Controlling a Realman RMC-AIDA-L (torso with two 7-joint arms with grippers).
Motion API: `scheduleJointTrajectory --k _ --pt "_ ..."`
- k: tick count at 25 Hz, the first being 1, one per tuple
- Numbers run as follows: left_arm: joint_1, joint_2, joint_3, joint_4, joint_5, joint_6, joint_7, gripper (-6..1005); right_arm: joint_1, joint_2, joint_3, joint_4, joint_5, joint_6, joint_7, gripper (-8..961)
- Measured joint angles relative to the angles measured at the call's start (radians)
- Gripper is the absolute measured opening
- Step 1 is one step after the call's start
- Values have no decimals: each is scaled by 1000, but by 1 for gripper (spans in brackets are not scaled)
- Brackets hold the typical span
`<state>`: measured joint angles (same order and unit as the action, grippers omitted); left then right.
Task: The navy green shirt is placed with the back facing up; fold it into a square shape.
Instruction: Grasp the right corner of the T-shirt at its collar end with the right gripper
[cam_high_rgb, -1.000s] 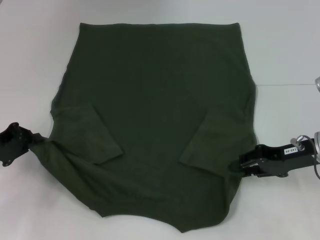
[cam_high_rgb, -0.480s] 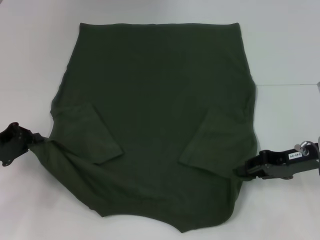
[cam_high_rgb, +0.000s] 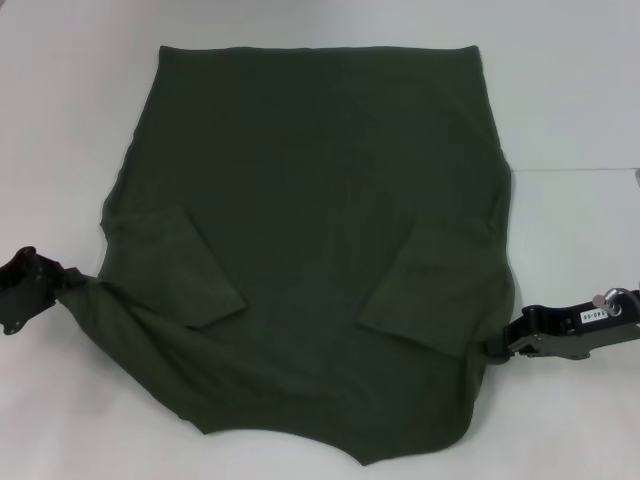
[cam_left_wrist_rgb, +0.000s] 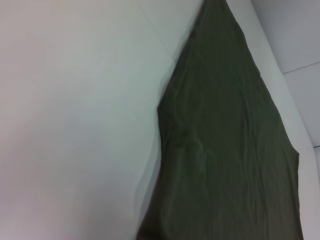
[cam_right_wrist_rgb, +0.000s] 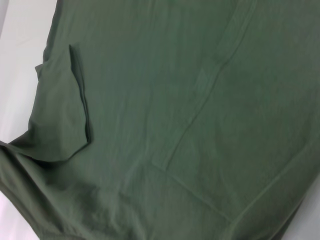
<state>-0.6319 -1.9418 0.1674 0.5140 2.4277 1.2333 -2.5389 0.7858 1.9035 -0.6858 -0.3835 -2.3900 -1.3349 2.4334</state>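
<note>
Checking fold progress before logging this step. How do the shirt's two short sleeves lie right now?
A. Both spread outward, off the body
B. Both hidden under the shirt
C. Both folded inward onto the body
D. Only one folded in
C: on the shirt, the left sleeve and the right sleeve both lie as flaps on top of the body.

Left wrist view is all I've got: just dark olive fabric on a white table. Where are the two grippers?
Observer: The left gripper is at the plain dark olive-green short-sleeved T-shirt's near left edge, fabric drawn to a point at it.
Operator: And the right?
Observer: The right gripper meets the near right edge.
Operator: Sleeves?
Observer: Both lie folded inward over the body.
</note>
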Motion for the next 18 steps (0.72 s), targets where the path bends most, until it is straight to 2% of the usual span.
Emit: scheduleJointTrajectory --k 3,11,18 --pt "0 0 1 0 0 2 0 2 -2 -2 -6 -1 0 -2 -5 37" --pt "4 0 1 1 -1 18 1 3 -20 -21 -10 -10 1 -13 -41 53" --pt "11 2 -2 16 -1 91 15 2 -40 -36 -17 -51 0 -68 -111 66"
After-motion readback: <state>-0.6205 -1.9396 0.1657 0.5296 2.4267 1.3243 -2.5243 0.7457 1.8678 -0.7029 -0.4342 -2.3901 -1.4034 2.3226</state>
